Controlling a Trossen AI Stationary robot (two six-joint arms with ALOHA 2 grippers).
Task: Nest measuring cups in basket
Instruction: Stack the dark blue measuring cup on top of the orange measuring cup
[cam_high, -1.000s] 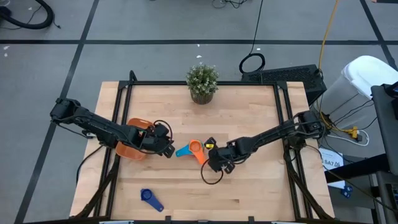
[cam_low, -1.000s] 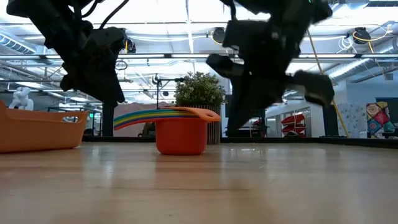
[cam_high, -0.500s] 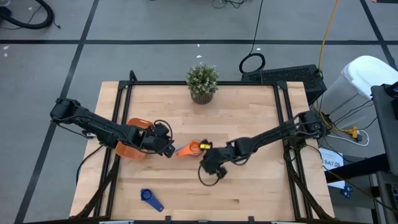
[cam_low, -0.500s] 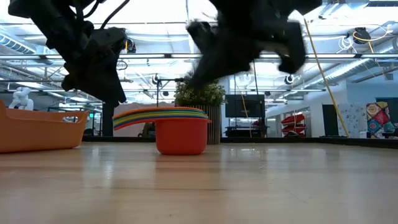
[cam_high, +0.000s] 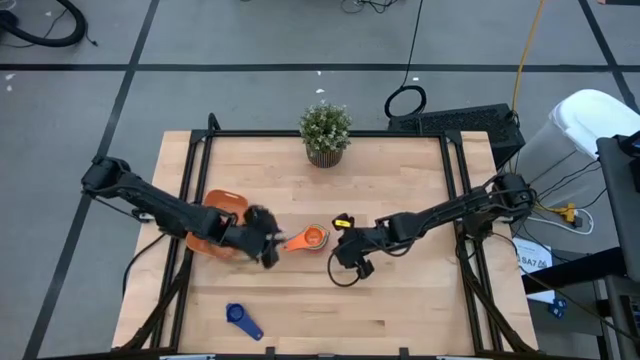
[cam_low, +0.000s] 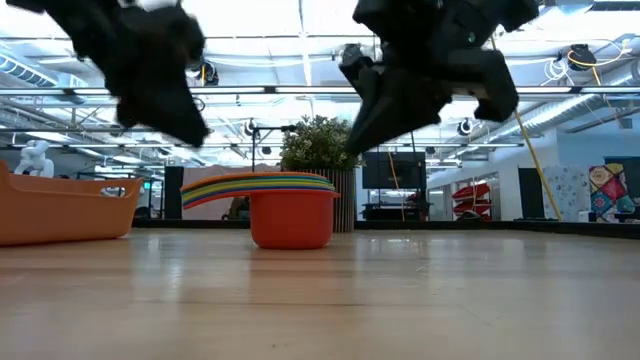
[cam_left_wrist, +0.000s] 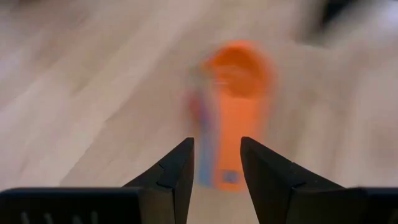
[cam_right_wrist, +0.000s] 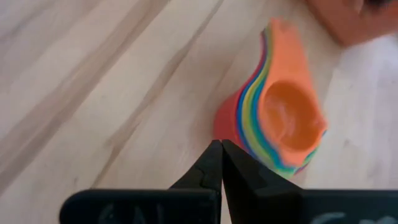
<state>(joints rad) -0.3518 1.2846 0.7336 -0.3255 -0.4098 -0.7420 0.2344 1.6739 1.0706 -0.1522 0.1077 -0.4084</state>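
A stack of nested measuring cups (cam_high: 314, 237) stands on its red bottom bowl (cam_low: 292, 222) at the table's middle, with an orange cup on top (cam_right_wrist: 289, 118). Its handles (cam_low: 240, 186) fan out level toward the left. My left gripper (cam_left_wrist: 216, 152) hovers open just above and short of the handle ends (cam_left_wrist: 227, 177). My right gripper (cam_right_wrist: 221, 155) is shut and empty, raised beside the stack's right side (cam_high: 338, 252). The orange basket (cam_high: 215, 225) sits left of the stack, under the left arm. A single dark blue cup (cam_high: 243, 320) lies near the front edge.
A potted plant (cam_high: 325, 132) stands at the table's far edge, behind the stack. Bare wood lies in front of the stack and along the table's right half. Black frame rails (cam_high: 455, 190) run along both sides.
My right gripper swept leftward past the stack, and the top orange cup's handle swung from pointing right-near into line with the other handles. The gripper then rose and drew back to the right. My left gripper rose a little and rolled, staying open.
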